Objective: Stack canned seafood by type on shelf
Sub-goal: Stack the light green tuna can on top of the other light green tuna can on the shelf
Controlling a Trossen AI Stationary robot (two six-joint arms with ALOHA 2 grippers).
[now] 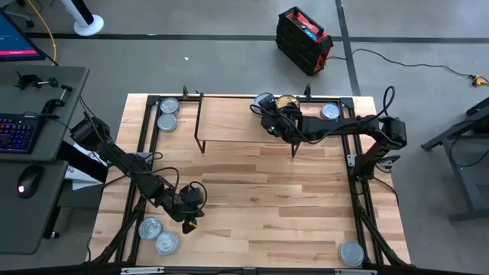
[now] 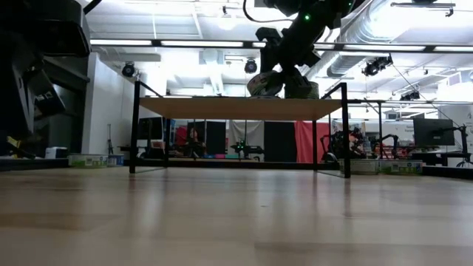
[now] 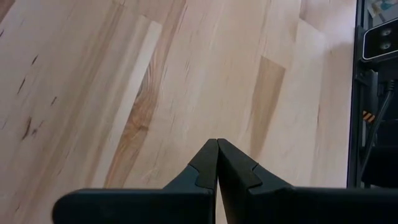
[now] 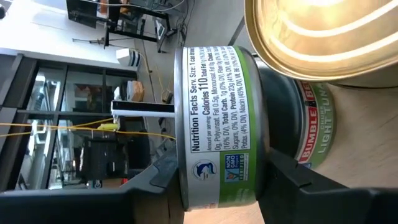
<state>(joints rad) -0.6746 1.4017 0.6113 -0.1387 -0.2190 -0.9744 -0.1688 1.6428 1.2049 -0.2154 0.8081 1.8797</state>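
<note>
Canned seafood is spread over several spots. One tin [image 4: 217, 124], green-banded with a nutrition label, is pinched between the fingers of the right gripper [image 1: 269, 121] over the right end of the shelf [image 1: 237, 122]. In the low view this held tin [image 2: 264, 85] is seen just above the shelf board [image 2: 222, 108], tilted; contact with the board cannot be told. A gold-lidded tin [image 1: 287, 102] sits just beside the gripper on the shelf, and in the right wrist view its gold lid [image 4: 329, 31] is seen on top of a green-labelled can [image 4: 314, 134]. A silver tin [image 1: 330, 111] lies on the table [image 1: 252, 191] behind the right arm, near the far right corner.

Two tins [image 1: 168, 113] are placed at the far left edge of the table, beside the shelf's left legs. Two more [image 1: 159, 234] are found at the near left corner, touching or nearly so. One tin [image 1: 351, 253] lies alone at the near right corner.

The left gripper [image 1: 189, 215] is held low over bare tabletop near the near-left pair, apart from them. Its fingers [image 3: 205, 168] are pressed together, nothing between them.
</note>
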